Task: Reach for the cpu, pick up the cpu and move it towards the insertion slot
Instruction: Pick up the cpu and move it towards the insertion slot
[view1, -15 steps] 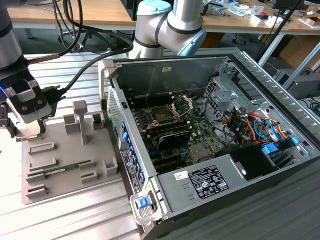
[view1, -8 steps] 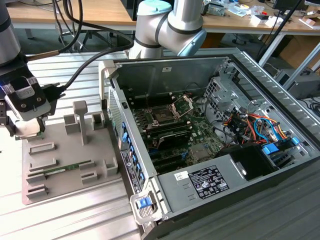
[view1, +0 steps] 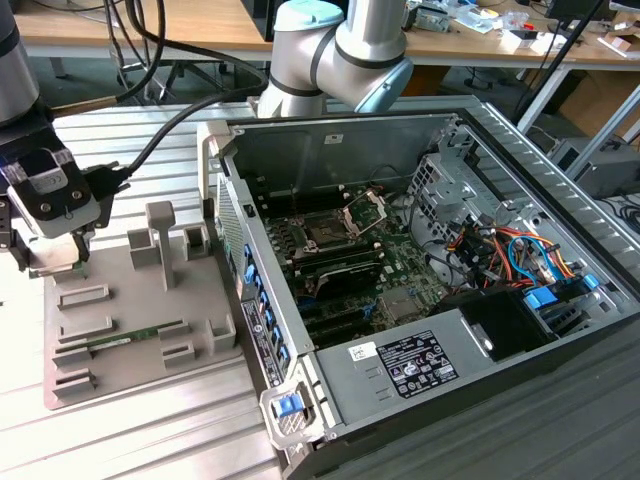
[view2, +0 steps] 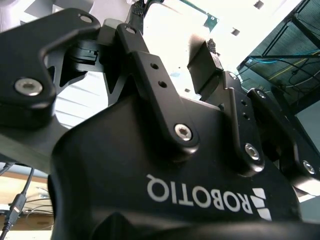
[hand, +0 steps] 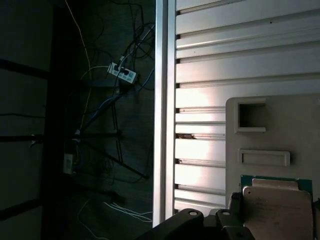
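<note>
In the exterior view, the gripper (view1: 50, 260) hangs low over the far corner of the tray (view1: 140, 372), on the exterior view's left. I think this is the carrying step. To do it well, the gripper should keep its hold and stay level, so nothing tips. The tray holds a thin green stick (view1: 130, 338) in one groove, and its other grooves look bare. The big open case (view1: 400, 130) holds the board. The slot (view1: 325, 233) sits in the middle of it, well apart from the tray. Its bracket (view1: 365, 208) is flipped up, and the slot looks free.

In the first wrist view, the cpu (hand: 277, 212) is right by the gripper's black links. A good grab takes it by two side edges, not by the top, and squeezes softly. Two small pockets (hand: 252, 116) in the tray near the cpu have nothing in them.

In the second wrist view, the gripper's black body is very close. The gripper is part open, but I cannot tell if it is holding the cpu.
</note>
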